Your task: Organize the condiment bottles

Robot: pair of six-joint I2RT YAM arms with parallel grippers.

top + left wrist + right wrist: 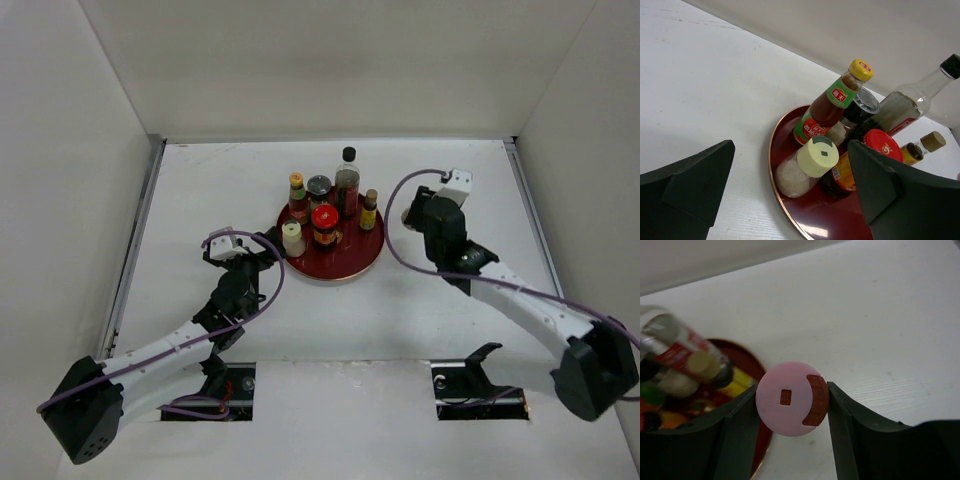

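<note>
Six bottles stand close together on the round red tray (345, 266): tall black-capped bottle (347, 182), grey-capped jar (319, 189), yellow-capped sauce (297, 196), cream-capped bottle (292, 238), red-lidded jar (324, 225) and yellow-labelled bottle (369, 211). The left gripper (266, 250) sits spread beside the tray's left edge. The right gripper (411, 214), just right of the tray, clasps a pale-capped bottle (406, 216).

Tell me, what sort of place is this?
Likely a robot test booth, not a kitchen: plain white walls box in a white table, two robot arms sit at its edge, and condiment bottles stand on a red tray.

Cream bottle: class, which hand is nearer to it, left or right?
Left. The left hand sits open just beside the cream bottle; the right hand is across the tray, gripping the pink-capped bottle.
</note>
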